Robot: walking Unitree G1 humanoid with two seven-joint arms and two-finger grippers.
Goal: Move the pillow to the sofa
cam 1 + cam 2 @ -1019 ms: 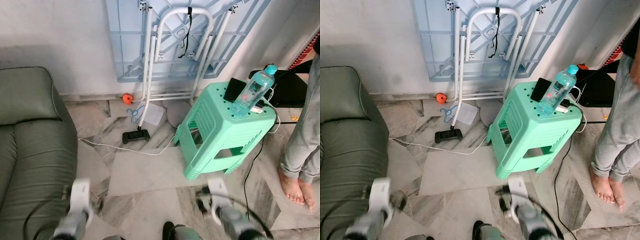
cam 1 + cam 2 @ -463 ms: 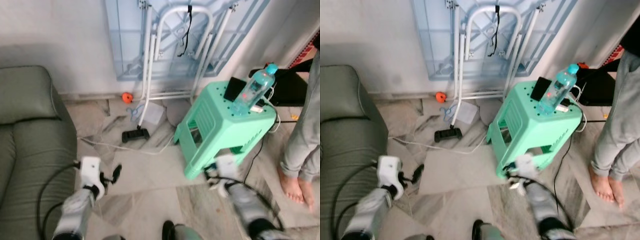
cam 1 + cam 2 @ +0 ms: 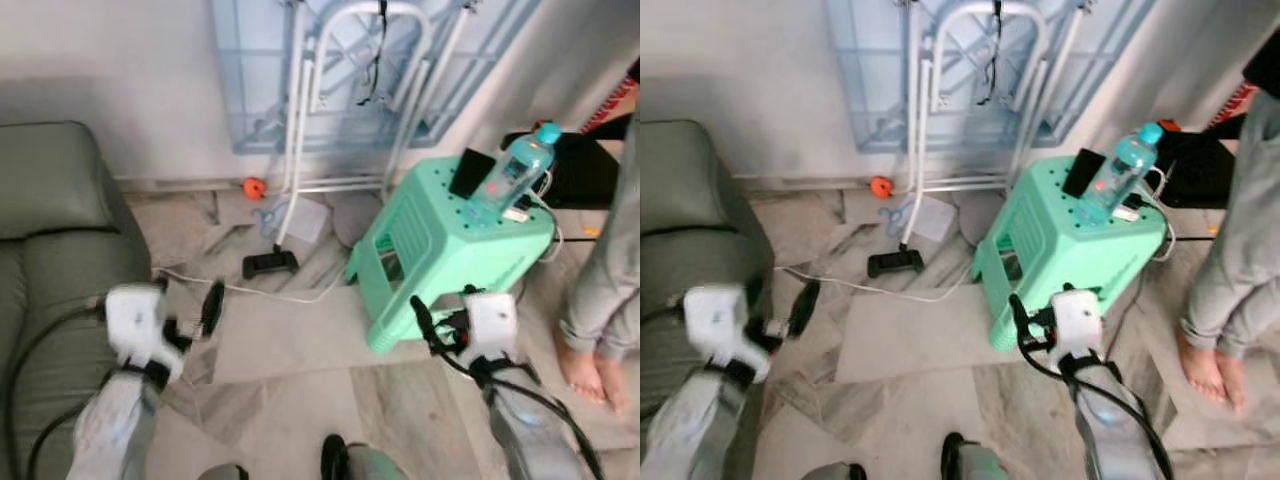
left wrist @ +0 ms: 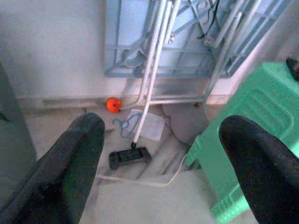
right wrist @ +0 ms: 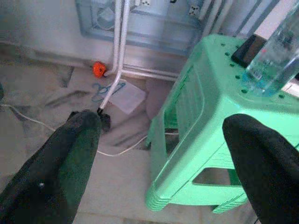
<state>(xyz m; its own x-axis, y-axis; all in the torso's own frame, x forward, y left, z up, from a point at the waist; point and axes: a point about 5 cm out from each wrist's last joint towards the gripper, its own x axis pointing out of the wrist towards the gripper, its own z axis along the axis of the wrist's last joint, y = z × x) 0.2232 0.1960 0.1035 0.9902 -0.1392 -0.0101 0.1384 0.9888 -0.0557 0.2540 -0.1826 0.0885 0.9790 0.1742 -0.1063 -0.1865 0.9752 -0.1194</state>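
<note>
The grey-green sofa [image 3: 55,235] stands at my left, its arm and seat cushion by the wall. My left gripper [image 3: 207,310] is raised just off the sofa's front corner, above the marble floor. In the left wrist view the left gripper [image 4: 161,123] is open, its fingers [image 4: 81,140] wide apart with nothing between them. My right gripper [image 3: 422,318] hovers beside the lower front of the green stool [image 3: 440,255]. In the right wrist view the right gripper [image 5: 163,123] is open and holds nothing.
On the stool stand a water bottle [image 3: 517,170] and a phone [image 3: 471,172]. A person's legs and bare feet [image 3: 600,300] are at the right. A folded table [image 3: 350,70] leans on the wall. A game controller [image 3: 270,264] and a white cable [image 3: 290,296] lie on the floor.
Both arms have lifted from the bottom edge up and forward; the left now sits beside the sofa, the right beside the stool. The camera has tilted slightly.
</note>
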